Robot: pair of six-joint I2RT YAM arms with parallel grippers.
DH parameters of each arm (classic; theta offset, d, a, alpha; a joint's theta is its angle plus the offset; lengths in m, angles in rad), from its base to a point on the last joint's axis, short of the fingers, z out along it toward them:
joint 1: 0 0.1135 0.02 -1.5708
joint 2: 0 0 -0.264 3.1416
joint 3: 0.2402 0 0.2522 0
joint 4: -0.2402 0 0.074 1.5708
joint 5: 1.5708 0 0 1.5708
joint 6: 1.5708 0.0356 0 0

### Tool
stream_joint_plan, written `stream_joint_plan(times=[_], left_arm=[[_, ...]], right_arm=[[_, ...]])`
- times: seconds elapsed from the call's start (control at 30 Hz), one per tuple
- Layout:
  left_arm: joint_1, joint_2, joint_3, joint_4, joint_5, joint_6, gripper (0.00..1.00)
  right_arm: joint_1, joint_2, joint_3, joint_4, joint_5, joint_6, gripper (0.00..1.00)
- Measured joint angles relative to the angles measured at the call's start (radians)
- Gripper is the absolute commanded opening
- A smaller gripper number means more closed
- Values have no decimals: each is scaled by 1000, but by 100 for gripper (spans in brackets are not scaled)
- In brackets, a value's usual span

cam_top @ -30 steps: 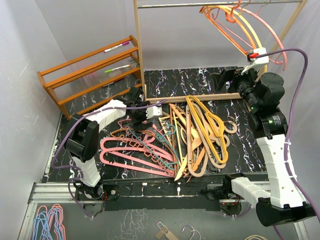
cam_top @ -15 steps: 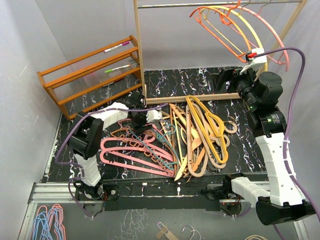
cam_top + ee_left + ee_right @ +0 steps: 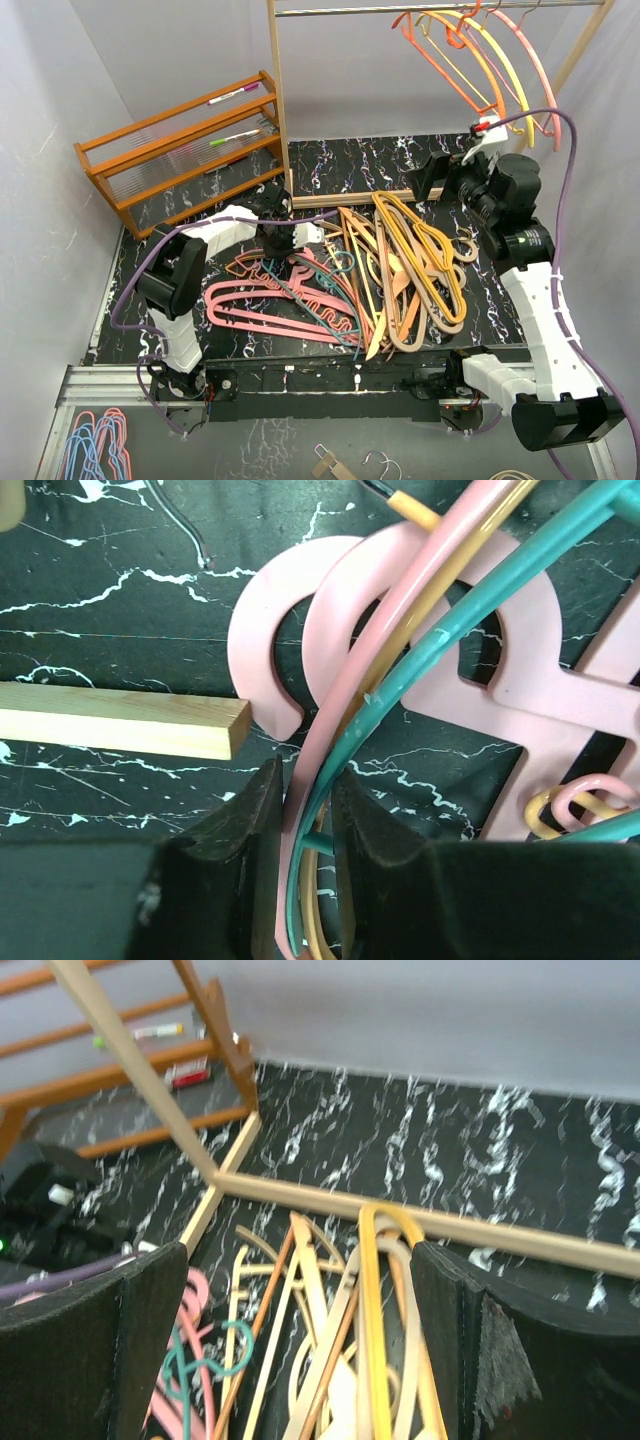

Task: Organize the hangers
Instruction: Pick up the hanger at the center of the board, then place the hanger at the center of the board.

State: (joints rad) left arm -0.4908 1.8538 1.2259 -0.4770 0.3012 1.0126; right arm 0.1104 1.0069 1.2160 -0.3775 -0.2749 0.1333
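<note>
A tall pale wooden frame with a metal rail [image 3: 278, 110] is seen standing at the back of the black, white-veined desk [image 3: 350, 160]. Just in front of its base bar, a loose heap of triangular plastic and wooden hangers [image 3: 400, 270] in pink, orange, teal, yellow and tan is spread flat on the desk, tangled and overlapping. A few more orange, yellow and pink hangers [image 3: 497, 70] are hung by their hooks at the right end of the rail.

The left fingers [image 3: 262, 815] are found at the heap's left edge, near the frame's left foot. They are drawn in to a narrow gap and closed on a bundle of thin pink, teal and yellow plastic hanger bars [image 3: 375, 660], which runs up between them. Two flat pink hooks [image 3: 255, 630] are seen lying just beyond.

The right fingers [image 3: 150, 1320] are held above the base bar toward the frame's right side, spread wide with nothing between them. An orange-brown slatted wooden rack [image 3: 170, 150] is placed left of the frame.
</note>
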Motion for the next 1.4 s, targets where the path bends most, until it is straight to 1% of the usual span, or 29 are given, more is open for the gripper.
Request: stream_joint_plan(times=[0.17, 0.43, 0.53, 0.63, 0.83, 0.9, 1.03, 1.13, 1.3, 1.4], left_arm=[[-2, -21, 0, -40, -3, 1, 0], [-2, -177, 9, -134, -2, 5, 0], [-2, -213, 37, -171, 2, 2, 0], [0, -225, 65, -195, 3, -3, 0], [56, -226, 133, -235, 17, -2, 0], [87, -226, 151, -243, 36, -2, 0], [156, -226, 187, -278, 100, -3, 0], [189, -231, 195, -286, 119, -2, 0], [194, -238, 200, -317, 143, 3, 0], [194, -250, 205, -341, 159, 8, 0]], right_arm=[[0, -9, -122, -6, -93, 29, 99], [13, -11, -308, 3, -378, 88, 99], [48, -11, -362, 21, -447, 124, 99], [118, -15, -412, 44, -486, 155, 99], [307, -49, -503, 96, -484, 201, 99], [338, -50, -523, 124, -483, 213, 99], [349, -36, -567, 186, -470, 237, 99], [354, -22, -593, 218, -433, 240, 99], [359, -17, -629, 267, -298, 230, 99], [359, 2, -658, 349, -223, 232, 98]])
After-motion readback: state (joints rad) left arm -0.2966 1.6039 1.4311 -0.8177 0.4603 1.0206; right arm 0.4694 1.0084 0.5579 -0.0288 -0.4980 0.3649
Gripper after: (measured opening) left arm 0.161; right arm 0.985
